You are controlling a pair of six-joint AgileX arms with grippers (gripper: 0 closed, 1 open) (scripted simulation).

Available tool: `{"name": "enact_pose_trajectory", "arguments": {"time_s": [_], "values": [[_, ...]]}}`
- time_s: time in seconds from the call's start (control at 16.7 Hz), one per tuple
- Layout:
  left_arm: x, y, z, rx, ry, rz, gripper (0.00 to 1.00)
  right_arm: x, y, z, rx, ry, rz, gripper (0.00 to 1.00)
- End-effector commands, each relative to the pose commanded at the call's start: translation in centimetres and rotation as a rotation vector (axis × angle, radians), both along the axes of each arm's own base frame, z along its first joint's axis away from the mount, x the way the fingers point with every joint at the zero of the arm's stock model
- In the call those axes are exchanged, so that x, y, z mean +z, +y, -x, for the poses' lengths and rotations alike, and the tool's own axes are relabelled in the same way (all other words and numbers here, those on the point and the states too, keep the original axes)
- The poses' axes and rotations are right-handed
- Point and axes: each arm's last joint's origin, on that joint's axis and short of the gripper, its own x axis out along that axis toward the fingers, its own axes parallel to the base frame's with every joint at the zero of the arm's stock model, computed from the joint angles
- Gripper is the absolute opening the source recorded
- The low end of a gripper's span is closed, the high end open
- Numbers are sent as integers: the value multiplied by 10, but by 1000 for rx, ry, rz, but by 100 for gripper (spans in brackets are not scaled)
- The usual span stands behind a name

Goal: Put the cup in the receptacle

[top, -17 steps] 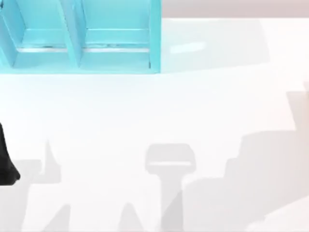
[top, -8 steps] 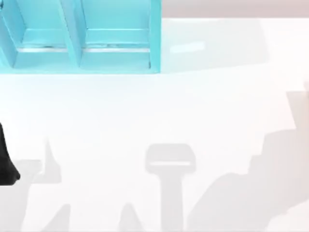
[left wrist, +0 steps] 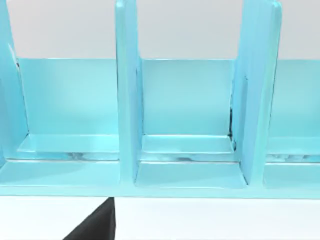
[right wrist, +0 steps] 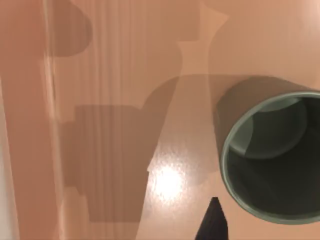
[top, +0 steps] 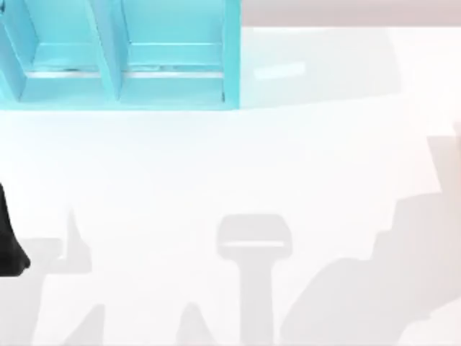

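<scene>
The cup (right wrist: 272, 160) is dark olive-grey and round. In the right wrist view its open mouth faces the camera, and it rests on a tan surface. A dark tip of my right gripper (right wrist: 212, 222) shows just beside the cup's rim. The receptacle (top: 108, 54) is a light-blue rack at the table's far left, split by upright walls into open compartments. The left wrist view faces the receptacle (left wrist: 185, 115) from close by, with a dark part of my left gripper (left wrist: 97, 226) in front of its base. My left arm (top: 9, 241) sits at the table's left edge.
The white table (top: 238, 158) stretches from the rack to the right side, crossed by grey shadows of the arms along its near part. A tan strip (top: 446, 166) shows at the right edge. The cup stands on a tan surface (right wrist: 125, 75).
The large shadow at the table's near right shifted and changed shape a second ago, then held still. The left arm and the rack have not moved.
</scene>
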Motion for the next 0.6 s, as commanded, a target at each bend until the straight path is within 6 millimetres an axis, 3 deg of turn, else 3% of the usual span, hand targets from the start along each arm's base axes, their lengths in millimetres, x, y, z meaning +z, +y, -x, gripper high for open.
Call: {"name": "enact_pose_trajectory", "arguments": {"time_s": [0.24, 0.6], "values": [[0, 0, 0, 0, 0, 0, 100, 0, 0, 0, 0, 0, 0, 98], [0, 0, 0, 0, 0, 0, 100, 0, 0, 0, 0, 0, 0, 100]]}}
